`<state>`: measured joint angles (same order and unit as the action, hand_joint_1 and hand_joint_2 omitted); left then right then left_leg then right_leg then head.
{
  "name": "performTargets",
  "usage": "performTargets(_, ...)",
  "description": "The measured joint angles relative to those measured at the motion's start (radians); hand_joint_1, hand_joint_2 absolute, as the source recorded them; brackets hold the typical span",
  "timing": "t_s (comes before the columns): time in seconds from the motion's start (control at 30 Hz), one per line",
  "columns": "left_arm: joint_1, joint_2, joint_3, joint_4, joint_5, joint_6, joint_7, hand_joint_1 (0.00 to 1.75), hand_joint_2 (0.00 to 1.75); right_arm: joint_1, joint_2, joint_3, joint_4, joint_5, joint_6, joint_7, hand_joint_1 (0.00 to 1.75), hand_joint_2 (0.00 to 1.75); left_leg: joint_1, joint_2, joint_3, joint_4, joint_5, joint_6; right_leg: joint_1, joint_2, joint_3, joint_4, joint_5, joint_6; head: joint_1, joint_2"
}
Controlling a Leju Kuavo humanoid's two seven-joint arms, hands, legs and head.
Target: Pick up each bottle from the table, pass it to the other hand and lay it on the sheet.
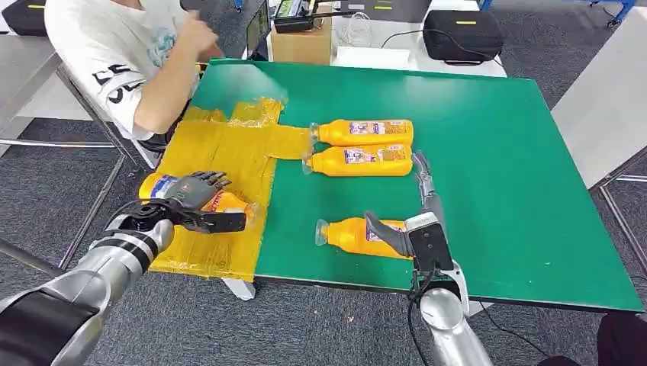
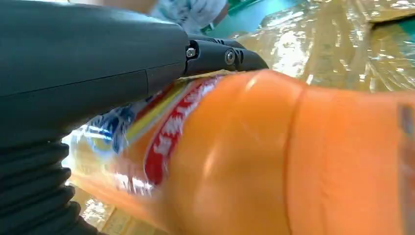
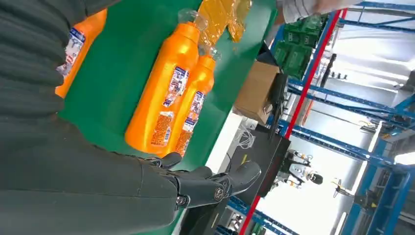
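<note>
While, over the yellow sheet [image 1: 221,164], the left hand [image 1: 200,200] is open above one orange bottle [image 1: 156,185], three more bottles lie on the green table [image 1: 496,152]. This bottle lies on its side near the left edge of the table, low over the sheet or on it; I cannot tell which. The dark fingers [image 1: 210,181] are stretched out over its label and the thumb is under it. In the left wrist view the bottle body [image 2: 274,161] presses against the hand's grey cover [image 2: 83,58].

The sheet covers the left part of the table and hangs over its left edge. Two bottles lie side by side near the middle of the table, touching each other, with their clear caps at the edge of the sheet: the far bottle [image 1: 365,132] and the second bottle [image 1: 360,161]. A near bottle [image 1: 352,235] lies close to the front edge of the table.

The right hand [image 1: 416,217] is over the near bottle, fingers apart and stretched, holding nothing; its thumb reaches across the bottle's label.

A person in a white shirt [image 1: 114,53] sits at the far left corner of the table. Beyond the far edge stand a cardboard box [image 1: 301,42] and a black case [image 1: 462,34].
</note>
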<state>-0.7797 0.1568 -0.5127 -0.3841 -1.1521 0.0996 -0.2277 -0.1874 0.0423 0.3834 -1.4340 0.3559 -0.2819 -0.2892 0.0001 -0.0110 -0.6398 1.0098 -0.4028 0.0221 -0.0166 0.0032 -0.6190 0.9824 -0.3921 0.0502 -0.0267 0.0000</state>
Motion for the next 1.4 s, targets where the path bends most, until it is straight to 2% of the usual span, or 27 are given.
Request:
performTargets(0.27, 0.006, 0.0, 0.009, 0.0, 0.044, 0.0, -0.033, 0.0, 0.0, 0.0, -0.005, 0.0, 0.0, 0.0, 0.0, 0.0, 0.0, 1.75, 0.0, 0.0, 0.0, 0.0, 0.0, 0.0, 0.0, 0.0, 0.0, 0.0, 0.0, 0.0, 0.0, 0.0)
performTargets(0.3, 0.009, 0.0, 0.021, 0.0, 0.091, -0.004, -0.065, 0.0, 0.0, 0.0, -0.007, 0.0, 0.0, 0.0, 0.0, 0.0, 0.0, 0.0, 0.0, 0.0, 0.0, 0.0, 0.0, 0.0, 0.0, 0.0, 0.0, 0.0, 0.0, 0.0, 0.0, 0.0)
performTargets(0.33, 0.016, 0.0, 0.038, -0.004, 0.155, -0.017, -0.109, 0.0, 1.75, 0.0, -0.009, 0.0, 0.0, 0.001, 0.0, 0.003, 0.0, 0.0, 0.0, 0.0, 0.0, 0.0, 0.0, 0.0, 0.0, 0.0, 0.0, 0.0, 0.0, 0.0, 0.0, 0.0)
performTargets(0.47, 0.081, 0.0, 0.141, -0.075, 0.427, -0.073, -0.242, 0.0, 1.75, -0.005, -0.024, -0.001, 0.015, 0.049, 0.001, 0.059, 0.0, 0.0, 0.0, 0.001, 0.0, 0.0, 0.0, 0.0, 0.0, 0.0, 0.0, 0.0, 0.0, 0.0, 0.0, 0.0)
performTargets(0.63, 0.228, -0.042, 0.282, -0.282, 0.754, -0.109, -0.193, 0.0, 1.75, -0.018, -0.04, -0.007, 0.065, 0.166, 0.002, 0.148, 0.0, 0.0, -0.001, 0.0, 0.0, 0.0, 0.0, 0.0, 0.0, 0.0, -0.001, -0.001, 0.0, 0.0, 0.0, 0.0)
performTargets(0.67, 0.256, -0.054, 0.305, -0.323, 0.815, -0.125, -0.188, 0.0, 1.75, -0.02, -0.042, -0.008, 0.075, 0.178, 0.001, 0.158, 0.0, 1.75, -0.001, 0.0, 0.0, 0.0, 0.0, 0.0, 0.0, 0.0, -0.001, -0.001, 0.0, 0.0, 0.0, 0.0)
performTargets(0.87, 0.352, -0.124, 0.396, -0.471, 1.083, -0.158, -0.176, 0.0, 1.75, -0.033, -0.058, -0.014, 0.147, 0.237, 0.001, 0.201, 0.0, 1.75, -0.001, 0.0, 0.0, 0.0, -0.001, 0.0, 0.0, 0.0, -0.001, -0.001, 0.0, 0.0, 0.0, 0.0)
performTargets(1.1, 0.381, -0.171, 0.427, -0.523, 1.225, -0.188, -0.171, 0.0, 1.75, -0.052, -0.077, -0.015, 0.23, 0.293, 0.022, 0.23, 0.0, 1.75, 0.0, 0.0, 0.0, 0.0, 0.0, 0.0, 0.0, 0.0, -0.001, 0.0, 0.0, 0.0, 0.0, 0.0)
performTargets(1.4, 0.395, -0.203, 0.428, -0.573, 1.335, -0.187, -0.154, 0.0, 1.75, -0.082, -0.127, -0.005, 0.33, 0.393, 0.139, 0.284, 0.0, 1.75, -0.001, 0.0, -0.001, 0.0, 0.0, 0.0, 0.0, 0.0, -0.001, -0.001, 0.0, 0.0, 0.0, 0.0)
